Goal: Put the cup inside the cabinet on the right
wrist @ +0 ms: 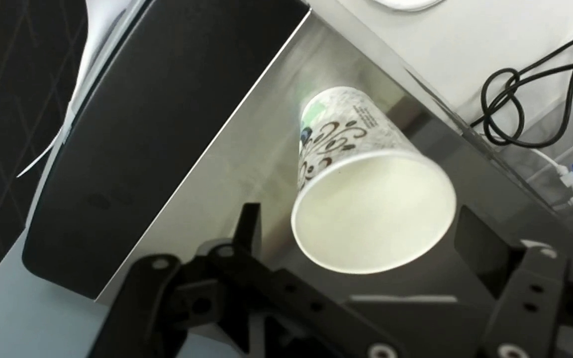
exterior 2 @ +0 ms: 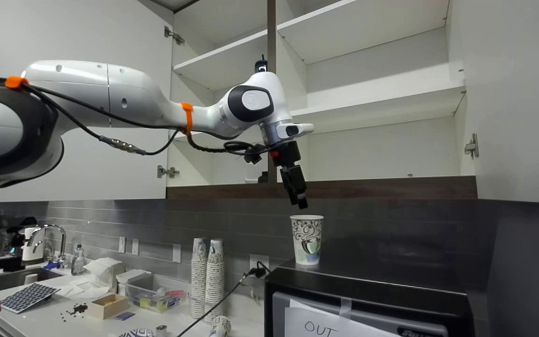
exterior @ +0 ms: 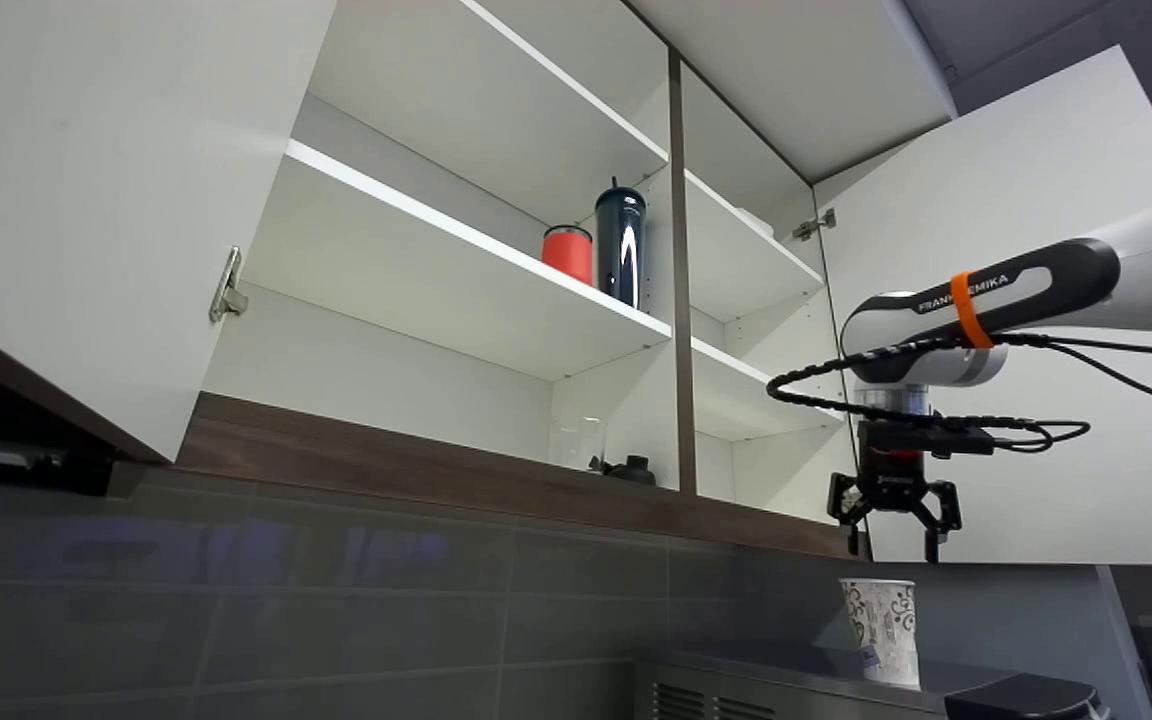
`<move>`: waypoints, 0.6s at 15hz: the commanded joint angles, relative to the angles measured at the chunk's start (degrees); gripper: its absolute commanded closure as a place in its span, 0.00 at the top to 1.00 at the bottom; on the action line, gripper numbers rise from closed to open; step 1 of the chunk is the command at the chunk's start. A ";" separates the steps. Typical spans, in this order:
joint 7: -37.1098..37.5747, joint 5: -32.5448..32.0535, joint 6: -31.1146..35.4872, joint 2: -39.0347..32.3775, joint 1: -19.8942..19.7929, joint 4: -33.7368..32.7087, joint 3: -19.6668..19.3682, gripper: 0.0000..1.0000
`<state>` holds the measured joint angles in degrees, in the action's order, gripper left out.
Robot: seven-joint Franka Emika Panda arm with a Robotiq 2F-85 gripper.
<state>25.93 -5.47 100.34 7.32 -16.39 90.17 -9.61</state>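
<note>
Two fingers (wrist: 480,248) hang wide apart, holding nothing, with the cup (exterior 2: 307,239) just below their tips. In the wrist view its rim shows in the gap between them; in both exterior views it stands upright and untouched beneath, on the appliance (exterior 2: 367,278). I judge this to be the approach before the grasp. The next move calls for the gripper (exterior: 893,545) to come down until the pads (wrist: 250,226) flank the wall under the rim, then draw together gently. After that comes a lift toward what I take for the cabinet (exterior: 746,280), the narrow section higher than the fingers, its door (exterior: 996,190) swung back. Which shelf is meant, the task does not say.

The cup looks like thin paper: a rolled white rim, a smooth cream inside, brown scrolls outside, and a body tapering to the base. Such a wall would probably dent under a hard squeeze, though the flare above the pads should help stop it slipping down. Under the fingers, the appliance top has a soft metallic sheen. Above them, the cabinet is flat, smooth white panel with a dark, wood-grained bottom edge (exterior: 766,530), which the cup must clear on the way in.
</note>
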 commanded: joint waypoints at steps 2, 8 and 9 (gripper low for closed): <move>4.09 0.66 1.97 -2.10 0.56 -2.37 -1.63 1.00; 3.18 0.01 2.54 -2.37 0.36 -1.27 -2.79 1.00; 3.17 -0.17 2.52 -2.45 0.33 -1.02 -2.95 1.00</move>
<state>28.70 -5.52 102.28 5.38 -16.40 88.57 -11.65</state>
